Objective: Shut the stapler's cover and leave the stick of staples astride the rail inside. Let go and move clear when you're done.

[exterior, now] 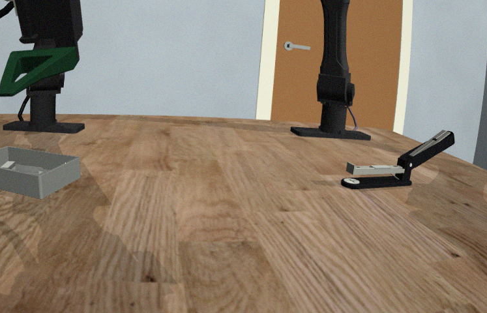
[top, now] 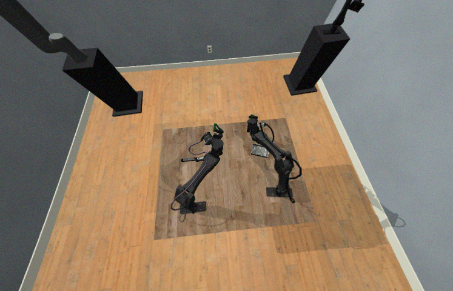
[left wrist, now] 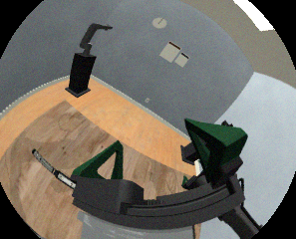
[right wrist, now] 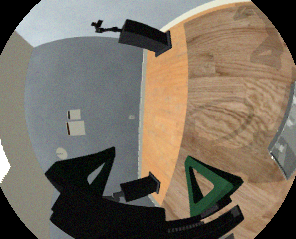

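Observation:
A black stapler (top: 187,159) (exterior: 379,182) (left wrist: 44,160) stands on its base with its cover (exterior: 432,148) swung far up and back. Its pale metal rail (exterior: 362,170) lies exposed above the base. A small light piece (exterior: 383,166) sits on the rail; I cannot tell whether it is the staple stick. My left gripper (top: 211,131) (left wrist: 150,134) is open and empty, raised above the table and off to one side of the stapler. My right gripper (top: 253,116) (right wrist: 151,156) is open and empty, raised beyond the tray, far from the stapler.
A grey open tray (top: 259,150) (exterior: 59,177) (right wrist: 291,131) stands on the table (exterior: 218,201) near the right arm, with small light pieces (exterior: 8,165) inside. Two dark pedestals (top: 95,79) (top: 315,59) stand beyond the table.

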`<state>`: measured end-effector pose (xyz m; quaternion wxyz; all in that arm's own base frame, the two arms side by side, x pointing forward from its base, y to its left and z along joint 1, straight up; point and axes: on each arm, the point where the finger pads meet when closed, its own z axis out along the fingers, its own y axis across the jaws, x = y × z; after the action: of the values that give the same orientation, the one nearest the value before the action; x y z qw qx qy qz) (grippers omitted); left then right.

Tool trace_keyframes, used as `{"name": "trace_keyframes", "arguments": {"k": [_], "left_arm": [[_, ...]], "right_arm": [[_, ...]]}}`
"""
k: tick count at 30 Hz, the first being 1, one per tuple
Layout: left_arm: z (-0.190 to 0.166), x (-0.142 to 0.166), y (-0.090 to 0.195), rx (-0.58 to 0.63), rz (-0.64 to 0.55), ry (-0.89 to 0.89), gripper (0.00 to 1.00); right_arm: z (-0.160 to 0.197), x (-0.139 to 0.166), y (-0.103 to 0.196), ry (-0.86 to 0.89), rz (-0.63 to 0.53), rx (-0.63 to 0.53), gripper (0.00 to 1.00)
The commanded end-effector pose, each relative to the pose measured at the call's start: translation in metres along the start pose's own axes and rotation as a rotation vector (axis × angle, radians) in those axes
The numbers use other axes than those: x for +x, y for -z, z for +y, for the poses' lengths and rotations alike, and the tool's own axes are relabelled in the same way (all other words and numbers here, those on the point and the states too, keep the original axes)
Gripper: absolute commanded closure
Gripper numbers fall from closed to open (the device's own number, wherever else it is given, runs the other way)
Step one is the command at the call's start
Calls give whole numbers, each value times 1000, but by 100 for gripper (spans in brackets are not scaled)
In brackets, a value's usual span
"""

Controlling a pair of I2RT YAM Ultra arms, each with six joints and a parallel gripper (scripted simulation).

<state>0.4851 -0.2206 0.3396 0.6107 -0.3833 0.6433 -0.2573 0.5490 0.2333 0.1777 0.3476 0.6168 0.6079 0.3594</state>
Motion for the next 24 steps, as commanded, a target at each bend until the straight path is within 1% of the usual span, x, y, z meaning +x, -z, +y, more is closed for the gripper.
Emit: {"name": "trace_keyframes", "arguments": {"k": [1,18,22,24], "left_arm": [[-5,-5,2,10,-6,12,0],[-5,-5,2,10,-6,12,0],[5,2,3,-1,51,-34,0],[14,6,5,-9,95,-63,0]], "right_arm": [[8,0,4,-8,4,-16,0],[8,0,4,-8,4,-16,0],[-1,9,12,104,39,13,0],[-3,21,23,194,75,18,0]]}}
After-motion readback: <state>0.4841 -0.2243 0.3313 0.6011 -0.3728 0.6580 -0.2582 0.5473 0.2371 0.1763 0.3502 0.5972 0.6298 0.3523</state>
